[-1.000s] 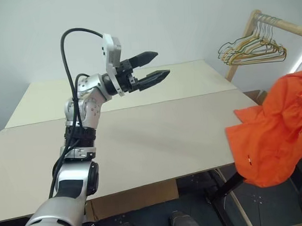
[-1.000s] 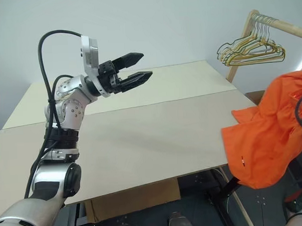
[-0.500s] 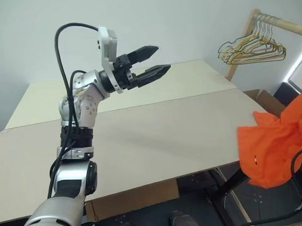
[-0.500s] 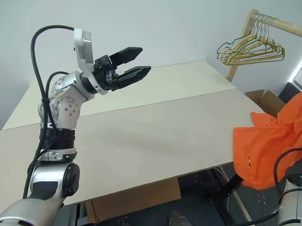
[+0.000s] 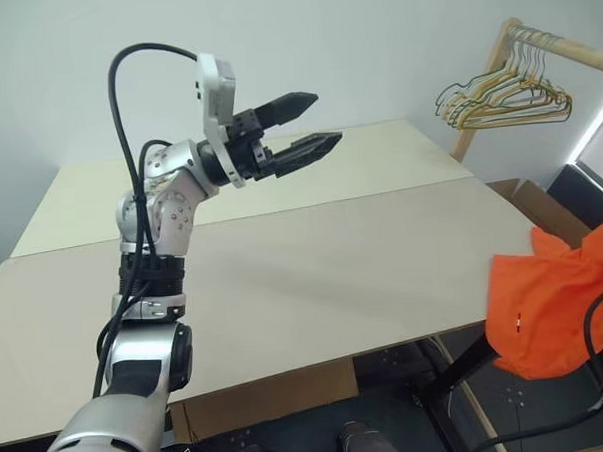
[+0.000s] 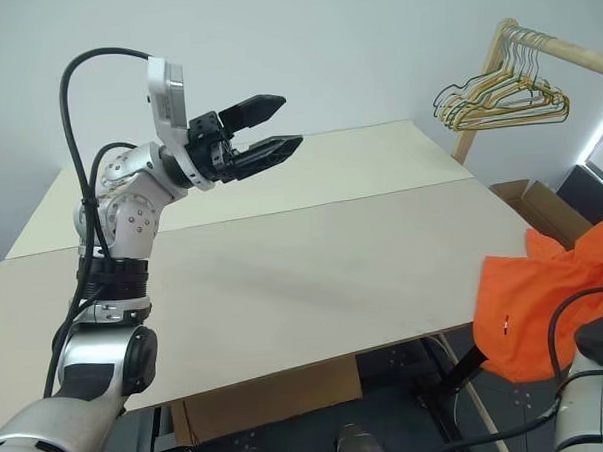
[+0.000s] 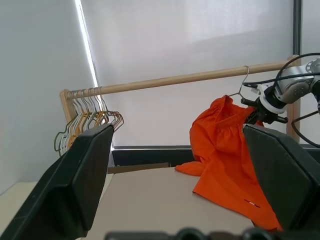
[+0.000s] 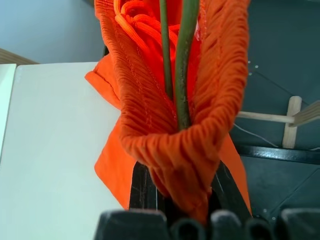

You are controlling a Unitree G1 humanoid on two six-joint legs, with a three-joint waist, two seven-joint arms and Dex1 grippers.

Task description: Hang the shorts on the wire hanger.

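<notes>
Now, shorts [image 6: 540,311]: one pair, orange, hanging off the right edge of the table [image 6: 314,275], bunched, small white tag facing out.
Wire hanger [image 8: 184,60]: one, green wire, running up through the gathered waistband; hook [image 7: 243,82] rising near the rail.
Right gripper [image 8: 175,197]: jaws pressed together, pinching waistband and wire as one bundle.
Left gripper [image 5: 302,126]: jaws spread wide, empty, held high over the far side of the table, well apart from the shorts.
Step in hand: judged as carrying the already threaded shorts off to the right, toward the rack; fabric looks crumpled on the wire, not spread.
Next move: calls for lifting the hook up to the wooden rail [image 7: 185,78] and catching it there, or bringing the free gripper across to pull the fabric straight.
Risk: light cloth could slide off the thin wire if the pinch loosens.
Count: one shorts, one held hanger, one bunch of spare hangers [image 5: 506,97] on the rail, two grippers.
</notes>
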